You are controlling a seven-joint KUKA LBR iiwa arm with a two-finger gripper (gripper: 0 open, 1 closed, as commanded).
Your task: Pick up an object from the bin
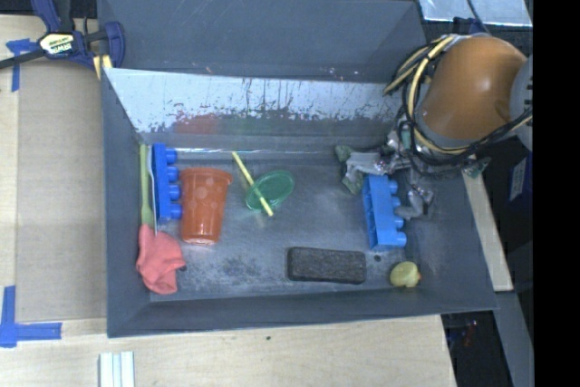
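- The end effector (396, 179) sits at the right of the bin (272, 45), below the arm's orange cover (467, 86).
- It is positioned at the upper end of a long blue studded block (384, 215), which lies lengthwise on the bin floor at centre right.
- Whether the end effector is open or closed cannot be told, and no grip on the block is visible.
- A black rectangular pad (326, 265) lies lower left of the block; a small yellow-green ball (404, 274) lies just below it.
- At centre, a green translucent disc (272, 188) lies with a yellow stick (251, 182) across it.
- At the left lie an orange cup (203, 204) on its side, a second blue block (165, 184) beside it, and a pink cloth (159, 260) below.
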